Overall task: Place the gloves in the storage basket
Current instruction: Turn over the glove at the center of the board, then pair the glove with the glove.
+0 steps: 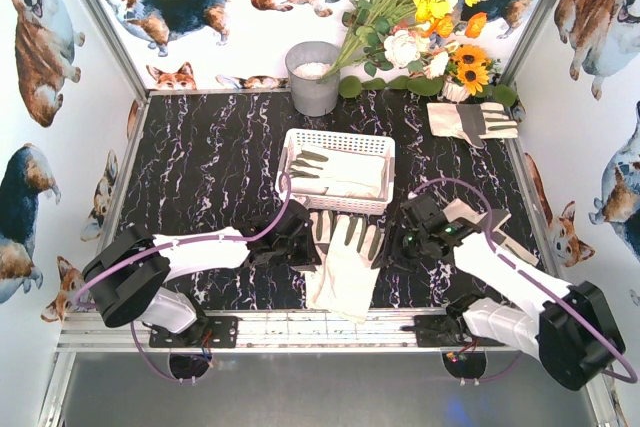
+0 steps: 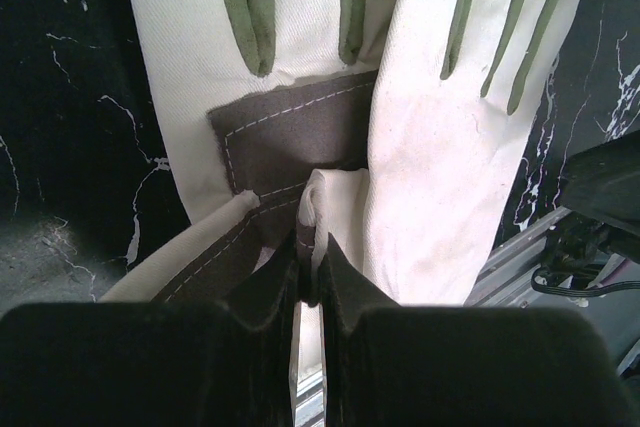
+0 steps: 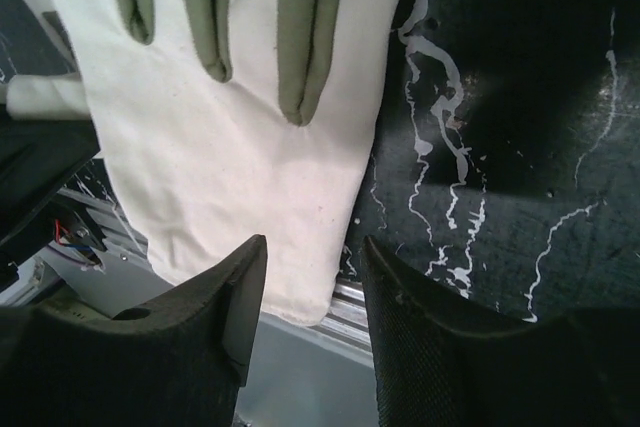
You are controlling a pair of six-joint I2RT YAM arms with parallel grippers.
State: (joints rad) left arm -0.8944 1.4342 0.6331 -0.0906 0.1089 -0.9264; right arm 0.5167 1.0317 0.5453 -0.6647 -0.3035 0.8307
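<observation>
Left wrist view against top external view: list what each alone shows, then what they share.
Left wrist only: the left pincer shut on a raised fold of the near glove, by its dark stitched patch. Top external only: the storage basket with gloves inside, a far glove, the bucket. Shared: the near glove and its dark finger strips.

We see that the glove [image 2: 440, 147] is of woven cloth, cream and matt, with a fine twill grain. Its olive strips look smoother. The dark patch [image 2: 300, 127] on it is a soft matt fabric with pale stitching. The basket [image 1: 340, 204] is white plastic with a light gloss. The table [image 1: 210, 167] has a black marble-like surface, smooth and a little shiny. The bucket [image 1: 313, 87] is dull grey metal and the rail [image 1: 300, 332] is bare silvery metal. The right gripper [image 3: 315, 247] has 2 fingers [image 3: 440, 347] of black matt plastic, finely grained.
</observation>
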